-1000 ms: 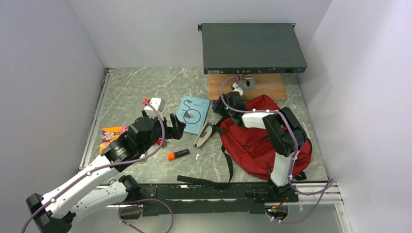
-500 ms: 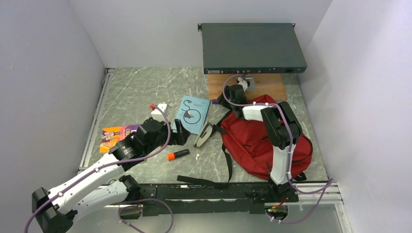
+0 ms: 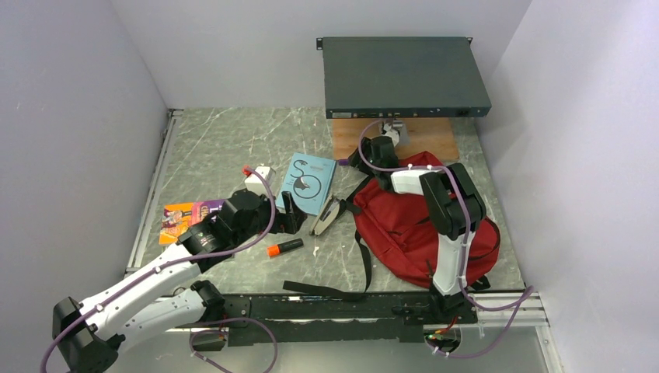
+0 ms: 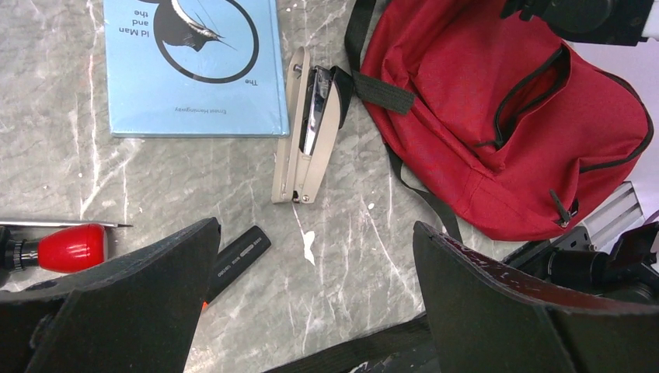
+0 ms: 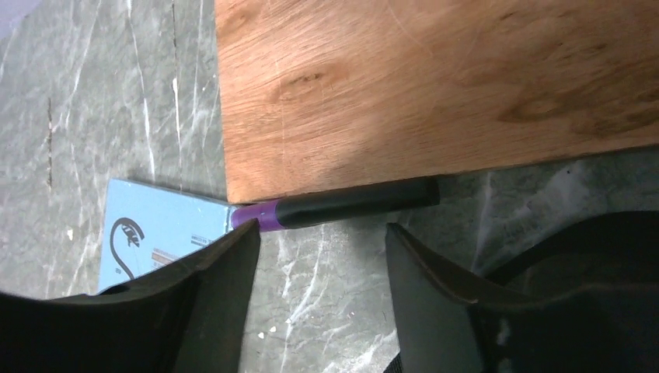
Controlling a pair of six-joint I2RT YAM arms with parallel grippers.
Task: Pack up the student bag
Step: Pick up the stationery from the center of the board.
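Note:
The student bag (image 3: 408, 229) is a dark red backpack lying flat at the right of the table, its black straps trailing left; its pocket zipper gapes in the left wrist view (image 4: 505, 124). My right gripper (image 3: 356, 163) hovers open and empty by the bag's far-left corner. Just ahead of its tips (image 5: 322, 229), a purple-and-black marker (image 5: 342, 208) lies against a wooden board (image 5: 435, 85). My left gripper (image 3: 289, 210) is wide open over bare table (image 4: 317, 233), short of a beige stapler (image 4: 311, 128) and a blue book (image 4: 190, 66).
An orange-and-black marker (image 3: 284, 247) lies by the left gripper, and a red-handled tool (image 4: 70, 247) beside it. A colourful booklet (image 3: 183, 217) is at the left and a white item (image 3: 260, 177) behind it. A black rack unit (image 3: 404, 76) stands at the back.
My left arm has moved right toward the stapler and book. The right gripper has drawn back from the bag's top toward the wooden board and opened slightly wider.

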